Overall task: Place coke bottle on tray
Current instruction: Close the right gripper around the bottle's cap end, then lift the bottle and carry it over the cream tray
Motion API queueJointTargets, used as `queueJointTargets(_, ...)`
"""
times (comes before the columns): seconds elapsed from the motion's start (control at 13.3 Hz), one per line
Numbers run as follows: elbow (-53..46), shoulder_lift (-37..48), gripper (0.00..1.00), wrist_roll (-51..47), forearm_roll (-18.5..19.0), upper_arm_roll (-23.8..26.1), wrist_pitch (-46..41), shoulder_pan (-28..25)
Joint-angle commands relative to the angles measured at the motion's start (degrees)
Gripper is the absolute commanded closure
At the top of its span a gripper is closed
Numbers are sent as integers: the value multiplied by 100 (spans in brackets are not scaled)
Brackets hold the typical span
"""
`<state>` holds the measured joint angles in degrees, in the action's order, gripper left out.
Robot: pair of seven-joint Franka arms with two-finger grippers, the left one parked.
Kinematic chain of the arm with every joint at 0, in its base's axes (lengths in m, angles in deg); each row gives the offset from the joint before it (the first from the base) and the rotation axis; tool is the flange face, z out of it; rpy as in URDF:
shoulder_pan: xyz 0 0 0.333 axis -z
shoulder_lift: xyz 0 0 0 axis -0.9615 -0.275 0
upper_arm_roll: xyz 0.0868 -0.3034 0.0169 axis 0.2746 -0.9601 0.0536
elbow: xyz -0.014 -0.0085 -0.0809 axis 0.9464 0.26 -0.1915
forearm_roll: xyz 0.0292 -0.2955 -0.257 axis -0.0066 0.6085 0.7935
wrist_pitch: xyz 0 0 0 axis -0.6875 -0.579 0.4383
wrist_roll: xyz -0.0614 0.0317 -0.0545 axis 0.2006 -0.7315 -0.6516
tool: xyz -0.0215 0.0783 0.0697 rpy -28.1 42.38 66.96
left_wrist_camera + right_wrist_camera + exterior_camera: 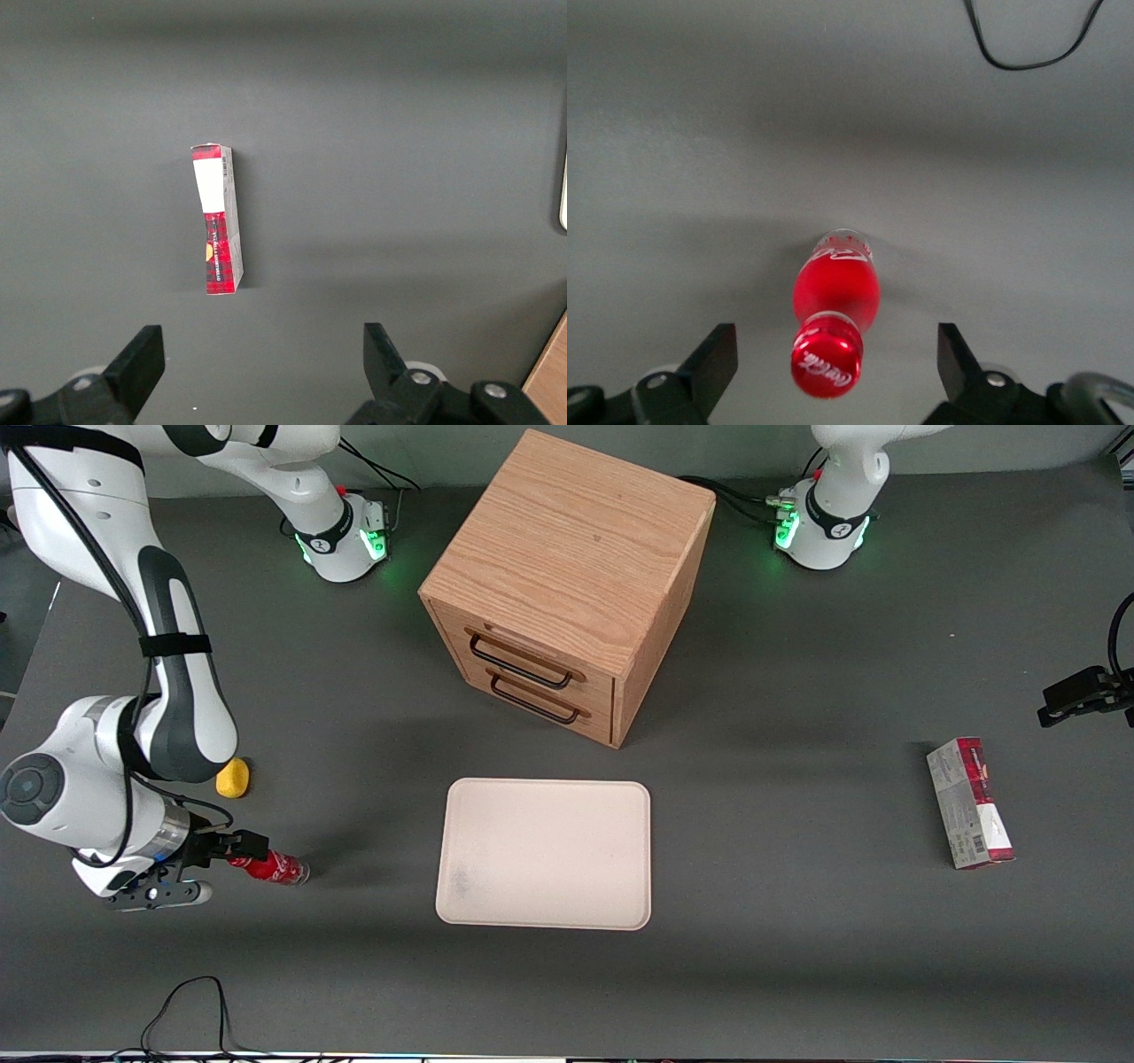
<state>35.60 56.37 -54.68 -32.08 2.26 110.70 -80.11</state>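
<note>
One small coke bottle stands upright on the dark grey table, toward the working arm's end, well apart from the tray. Its red cap points at the hand and its clear base points down at the table. The hand sits above the cap end of the bottle. From the wrist, its two black fingers are spread wide, one on each side of the bottle, with clear gaps to it, so it grips nothing.

A yellow lump rests on the table near the hand, farther from the front camera than the bottle. The cream tray lies flat, in front of the wooden drawer box with its two dark handles. A red-and-grey carton lies toward the parked arm's end of the table. A black cable loops along the table edge nearest the front camera.
</note>
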Motion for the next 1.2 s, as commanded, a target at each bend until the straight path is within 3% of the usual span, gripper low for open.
queueJointTargets(0.0, 101, 23, 17, 184, -206, -35, 149, -35)
queueJointTargets(0.15, 101, 14, 45, 184, -224, -26, 175, -43)
queueJointTargets(0.53, 40, 5, 90, 263, -224, -26, 158, -35)
queueJointTargets(0.75, -336, 154, 94, 228, -110, -8, -304, -78)
queueJointTargets(0.9, -1229, 155, 94, 149, 3, 0, -1584, -114)
queueJointTargets(1.12, -2874, 67, 94, -184, 609, 306, -3668, -184)
